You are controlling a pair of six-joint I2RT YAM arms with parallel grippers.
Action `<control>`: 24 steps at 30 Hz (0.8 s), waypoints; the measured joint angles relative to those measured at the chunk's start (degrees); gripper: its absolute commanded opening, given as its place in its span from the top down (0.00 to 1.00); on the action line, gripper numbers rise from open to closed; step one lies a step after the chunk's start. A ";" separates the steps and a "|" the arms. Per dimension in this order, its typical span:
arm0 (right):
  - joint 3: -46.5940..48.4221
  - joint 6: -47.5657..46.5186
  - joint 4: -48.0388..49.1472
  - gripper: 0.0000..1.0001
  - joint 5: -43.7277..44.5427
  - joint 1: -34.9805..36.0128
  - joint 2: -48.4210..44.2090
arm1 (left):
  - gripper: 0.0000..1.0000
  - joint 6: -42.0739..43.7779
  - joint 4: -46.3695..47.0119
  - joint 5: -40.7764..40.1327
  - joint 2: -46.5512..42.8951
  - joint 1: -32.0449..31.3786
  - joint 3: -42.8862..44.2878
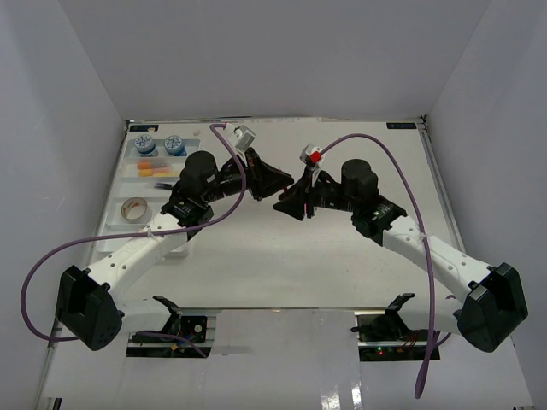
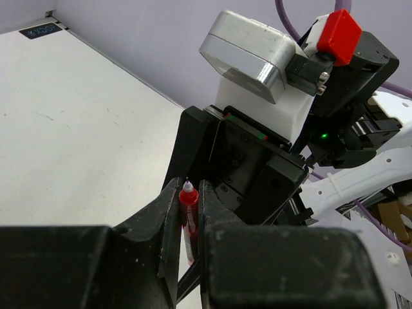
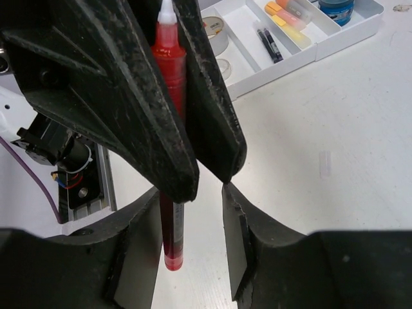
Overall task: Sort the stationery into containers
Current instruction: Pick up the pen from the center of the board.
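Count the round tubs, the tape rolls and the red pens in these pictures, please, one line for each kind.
Round tubs: 2
Tape rolls: 2, the tan tape roll and the small clear roll
Red pens: 1, the red pen gripped in the left tool
Total: 5

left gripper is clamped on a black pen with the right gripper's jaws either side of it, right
Not black: the pen is red, as the right wrist view shows. The left gripper is clamped on it, and the right gripper has its jaws either side of it.
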 measured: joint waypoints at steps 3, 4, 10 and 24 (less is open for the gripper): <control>0.02 -0.15 -0.04 0.58 -0.50 0.00 0.17 | 0.98 -0.15 0.79 0.72 0.26 0.00 0.00; 0.02 -0.17 -0.04 0.58 -0.87 0.00 0.33 | 0.98 -0.33 1.40 1.01 0.66 0.00 0.00; 0.11 -0.31 -0.15 0.65 -1.20 -0.04 0.46 | 0.99 -0.79 2.32 2.05 1.57 0.00 -0.31; 0.11 0.24 -0.26 0.92 -1.75 -0.59 0.44 | 0.97 0.13 2.99 1.51 1.53 0.00 -1.20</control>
